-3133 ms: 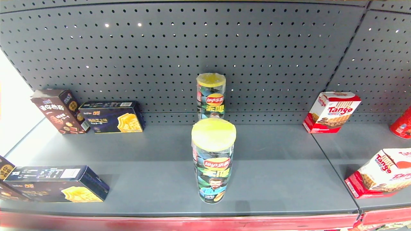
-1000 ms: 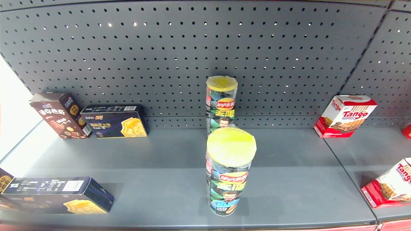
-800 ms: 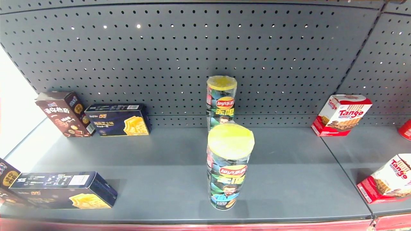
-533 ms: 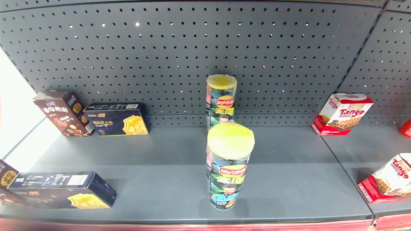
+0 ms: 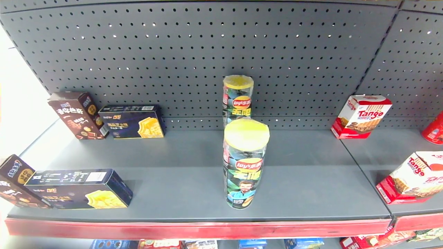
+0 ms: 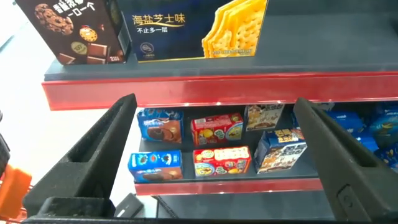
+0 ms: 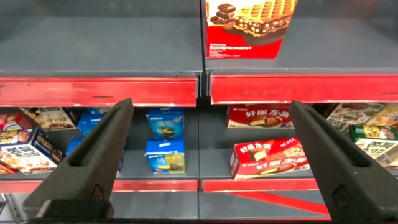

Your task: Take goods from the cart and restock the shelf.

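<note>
Left claw [image 6: 214,102] and right claw [image 7: 212,104] spread wide — facing red shelf edge [image 6: 81,93].

A dark grey perforated metal back panel [image 5: 173,52] rises at the far side of a grey, red-edged metal shelf [image 5: 173,180]; bright white light [image 5: 14,97] glares at left.
</note>
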